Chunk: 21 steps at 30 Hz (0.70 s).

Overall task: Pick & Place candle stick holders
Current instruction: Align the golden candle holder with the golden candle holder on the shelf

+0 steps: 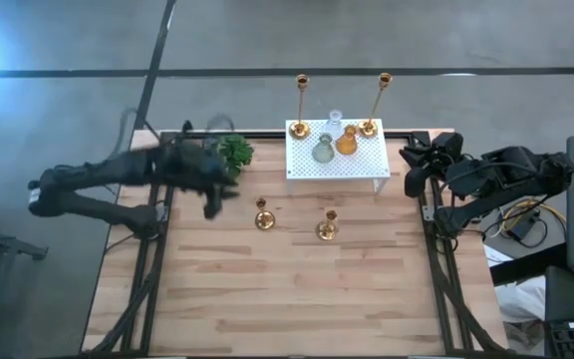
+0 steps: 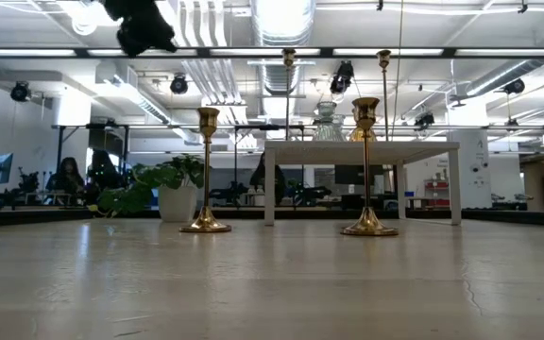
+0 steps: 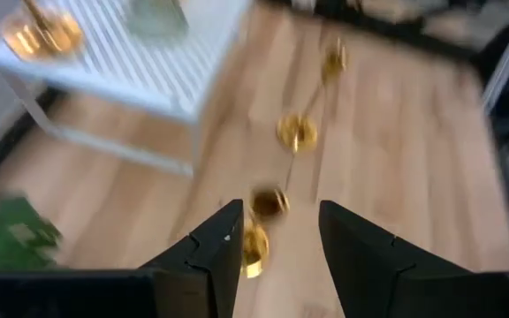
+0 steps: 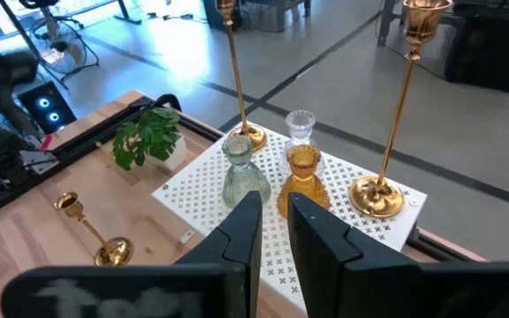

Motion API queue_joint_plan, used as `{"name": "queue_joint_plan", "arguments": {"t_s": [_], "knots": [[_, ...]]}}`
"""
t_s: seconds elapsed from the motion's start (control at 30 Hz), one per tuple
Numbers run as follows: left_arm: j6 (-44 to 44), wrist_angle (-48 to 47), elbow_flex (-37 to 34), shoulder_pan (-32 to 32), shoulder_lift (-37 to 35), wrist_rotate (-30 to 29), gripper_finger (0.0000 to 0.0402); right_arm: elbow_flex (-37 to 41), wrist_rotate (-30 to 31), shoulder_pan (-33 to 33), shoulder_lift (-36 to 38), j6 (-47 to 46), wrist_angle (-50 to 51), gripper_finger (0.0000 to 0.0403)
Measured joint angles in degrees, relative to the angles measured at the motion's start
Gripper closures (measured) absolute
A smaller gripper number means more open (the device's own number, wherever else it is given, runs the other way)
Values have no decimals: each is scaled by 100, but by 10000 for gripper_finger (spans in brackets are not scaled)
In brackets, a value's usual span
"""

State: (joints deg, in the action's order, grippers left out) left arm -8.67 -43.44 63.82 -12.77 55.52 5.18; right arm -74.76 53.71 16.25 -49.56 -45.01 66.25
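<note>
Wooden table [image 1: 297,289] before us, we see two short gold candlesticks [image 1: 262,215] standing beside the white stand [image 1: 367,165], left gripper [image 1: 210,206] open, empty, near the closer one, right gripper [image 4: 272,221] narrow, parked aside.

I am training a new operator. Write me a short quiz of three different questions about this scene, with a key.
1. True or false: all four gold candlesticks stand on the white perforated stand.
2. Which glass holder stands nearest the right tall candlestick? A amber, B pale green, C clear.
3. Fill in: the left gripper hovers beside the short candlestick, its fingers ____.

Key: 1 false, two stand on the wooden table. 2 A, the amber holder. 3 open.
</note>
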Motion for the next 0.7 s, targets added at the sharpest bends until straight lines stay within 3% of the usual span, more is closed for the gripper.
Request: {"name": "queue_joint_plan", "arguments": {"t_s": [0.17, 0.27, 0.47, 0.7], "knots": [[-680, 715, -921, 1468, -26, -1790, 248, 0, 1, 1, -43, 0, -58, 351], [-1003, 1588, -1471, 1984, 5, -2476, 248, 0, 8, 0, -48, 0, -62, 351], [-1741, 2300, -2487, 2150, 3, -2737, 248, 0, 13, 0, -52, 2, -65, 351], [-1660, 3494, -3393, 2146, 14, -2928, 248, 0, 31, 2, -52, 22, -62, 351]]}}
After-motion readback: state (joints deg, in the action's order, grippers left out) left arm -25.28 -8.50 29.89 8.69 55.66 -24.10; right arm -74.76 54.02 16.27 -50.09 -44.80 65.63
